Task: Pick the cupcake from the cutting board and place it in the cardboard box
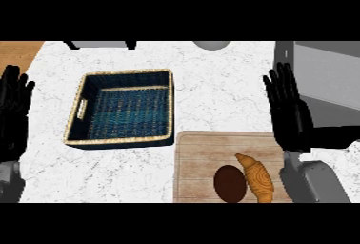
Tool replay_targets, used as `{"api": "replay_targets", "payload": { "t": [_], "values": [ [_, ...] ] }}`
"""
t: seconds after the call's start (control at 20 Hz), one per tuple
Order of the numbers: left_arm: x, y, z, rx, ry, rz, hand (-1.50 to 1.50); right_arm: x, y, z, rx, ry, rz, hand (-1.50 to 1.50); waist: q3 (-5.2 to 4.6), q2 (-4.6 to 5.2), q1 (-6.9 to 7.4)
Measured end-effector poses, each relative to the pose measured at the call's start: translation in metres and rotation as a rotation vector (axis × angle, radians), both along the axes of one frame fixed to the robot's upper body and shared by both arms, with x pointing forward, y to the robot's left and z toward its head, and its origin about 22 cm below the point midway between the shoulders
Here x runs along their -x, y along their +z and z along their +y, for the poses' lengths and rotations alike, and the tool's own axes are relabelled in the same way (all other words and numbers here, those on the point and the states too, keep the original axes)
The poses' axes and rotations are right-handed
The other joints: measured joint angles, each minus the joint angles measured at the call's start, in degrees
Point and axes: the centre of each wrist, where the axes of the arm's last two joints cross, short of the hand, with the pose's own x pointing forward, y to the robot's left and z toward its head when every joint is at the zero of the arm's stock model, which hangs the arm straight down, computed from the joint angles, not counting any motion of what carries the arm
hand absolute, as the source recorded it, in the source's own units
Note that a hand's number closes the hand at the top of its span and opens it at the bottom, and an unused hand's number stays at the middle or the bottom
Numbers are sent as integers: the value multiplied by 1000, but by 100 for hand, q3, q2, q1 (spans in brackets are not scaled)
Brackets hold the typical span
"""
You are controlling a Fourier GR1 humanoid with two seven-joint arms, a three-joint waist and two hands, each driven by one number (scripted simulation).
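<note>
a: 2 hands are in view, both with fingers straight and holding nothing. the left hand [14,112] rests at the 9 o'clock edge, and the right hand [290,109] stands fingers-up at 3 o'clock, just above the cutting board [204,152].

b: where is the thing to pick?

a: the dark brown round thing, which i take for the cupcake [229,184], sits on the board at about 5 o'clock, touching or nearly touching a croissant [257,177] on its right. nothing has been grasped yet.

b: so how should the reach go?

a: i judge the right hand is the nearer one. it should come down over the cupcake from above and close round its sides, keeping the thumb on the side away from the croissant so the pastry is not nudged. then lift straight up and carry toward 2 o'clock.

b: to the cardboard box?

a: what shows at 10 o'clock is a woven basket [79,107] with a dark blue inside, not cardboard. a grey open box also stands at the upper right, so i take that as the target.

b: counts?

a: 1 cupcake, 1 croissant, 1 board, 1 basket, 1 box, 2 hands.
</note>
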Motion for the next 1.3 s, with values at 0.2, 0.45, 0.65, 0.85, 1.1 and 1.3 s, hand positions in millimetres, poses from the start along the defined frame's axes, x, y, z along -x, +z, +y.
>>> {"api": "replay_targets", "payload": {
  "t": [0.2, 0.45, 0.65, 0.85, 1.1, 1.3],
  "values": [
    [7, -27, -1, 5, 19, 94, 0, 15, 3, -6, 156, 33, -50, 150, -70, -41, -115],
    [20, -67, -2, 38, 47, 249, 0, 33, 1, -41, 618, 8, -83, 150, -174, -84, -352],
    [23, -83, -4, 49, 40, 265, 0, 72, -25, -46, 776, -110, -81, -150, -108, -100, -372],
    [22, -87, -14, 50, 36, 261, 0, 110, -25, -56, 935, -151, -109, -150, -72, -122, -356],
    [20, -91, -8, 39, 30, 254, 0, 139, 5, -64, 1102, -120, -30, -150, -66, -121, -315],
    [18, -91, -15, 44, 16, 246, 0, 155, 38, -57, 1168, -80, 69, -150, -63, -118, -257]
  ]
}}
